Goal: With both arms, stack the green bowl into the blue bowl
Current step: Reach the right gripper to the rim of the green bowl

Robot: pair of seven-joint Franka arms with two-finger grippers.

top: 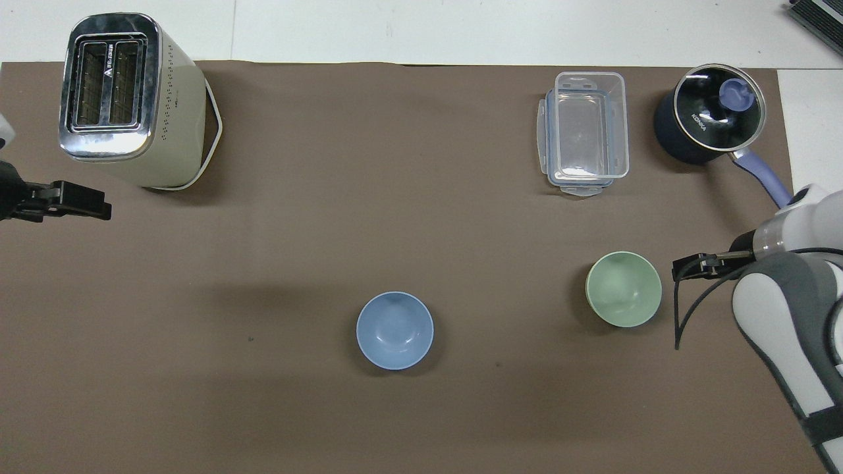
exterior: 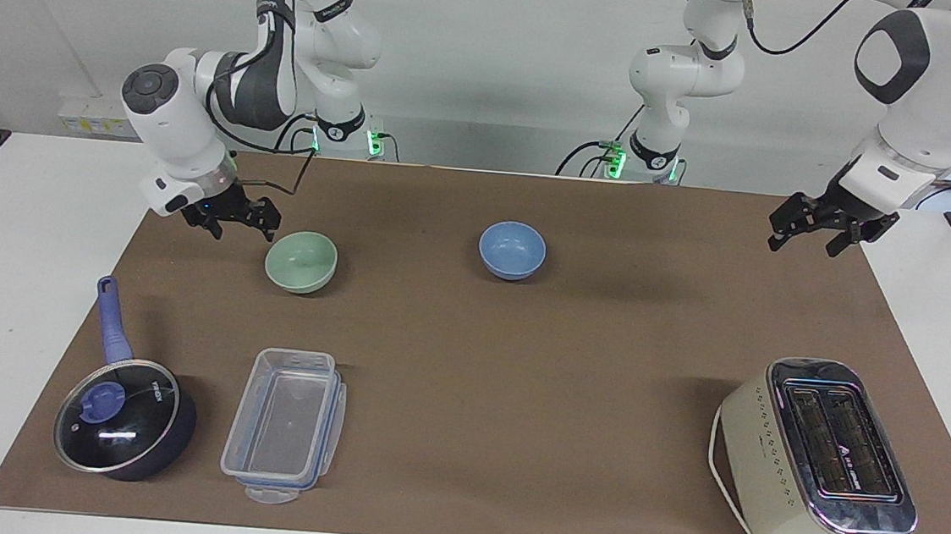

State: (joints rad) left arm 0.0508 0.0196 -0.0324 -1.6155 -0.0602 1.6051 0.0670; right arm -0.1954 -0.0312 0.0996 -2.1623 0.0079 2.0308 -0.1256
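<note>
The green bowl (exterior: pixel 301 262) stands upright on the brown mat toward the right arm's end, also seen in the overhead view (top: pixel 624 289). The blue bowl (exterior: pixel 511 250) stands upright near the mat's middle, also in the overhead view (top: pixel 395 330). My right gripper (exterior: pixel 241 223) is open and low, close beside the green bowl on its right-arm side, with a small gap showing in the overhead view (top: pixel 685 268). My left gripper (exterior: pixel 809 235) is open and empty, raised over the mat's edge at the left arm's end (top: pixel 85 201).
A cream toaster (exterior: pixel 821 455) stands far from the robots at the left arm's end. A clear plastic container (exterior: pixel 285 426) and a dark blue lidded saucepan (exterior: pixel 124 418) stand farther from the robots than the green bowl. The pan's handle (top: pixel 764 179) points toward the right arm.
</note>
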